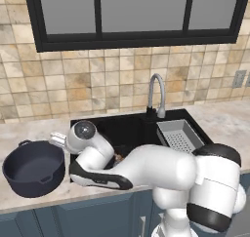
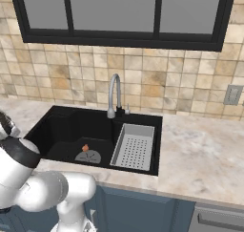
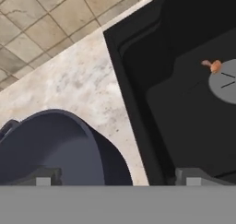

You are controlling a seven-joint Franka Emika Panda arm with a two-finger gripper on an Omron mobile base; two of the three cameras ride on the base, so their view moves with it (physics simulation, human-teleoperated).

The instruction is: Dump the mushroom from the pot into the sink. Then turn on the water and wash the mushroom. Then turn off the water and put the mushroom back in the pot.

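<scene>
The dark navy pot (image 1: 33, 167) stands upright on the counter left of the sink, and nothing shows inside it. Its rim and wall take up the lower left of the hand view (image 3: 55, 149). The black sink (image 2: 62, 131) holds the tiny orange-brown mushroom (image 2: 86, 148), which lies at the edge of the round grey drain (image 2: 88, 156). In the hand view the mushroom (image 3: 213, 65) is at the right, deep in the sink (image 3: 184, 108). My gripper (image 1: 56, 140) hovers over the pot's right rim, beside the sink's left edge. The gripper (image 3: 117, 178) is open, fingertips (image 3: 42, 178) wide apart, holding nothing.
A grey curved faucet (image 2: 114, 95) rises behind the sink. A grey perforated strainer tray (image 2: 133, 146) fills the sink's right part. My white arm (image 1: 146, 170) lies across the sink's front edge. Marble counter (image 2: 205, 154) stretches to the right, and a tiled wall and window stand behind.
</scene>
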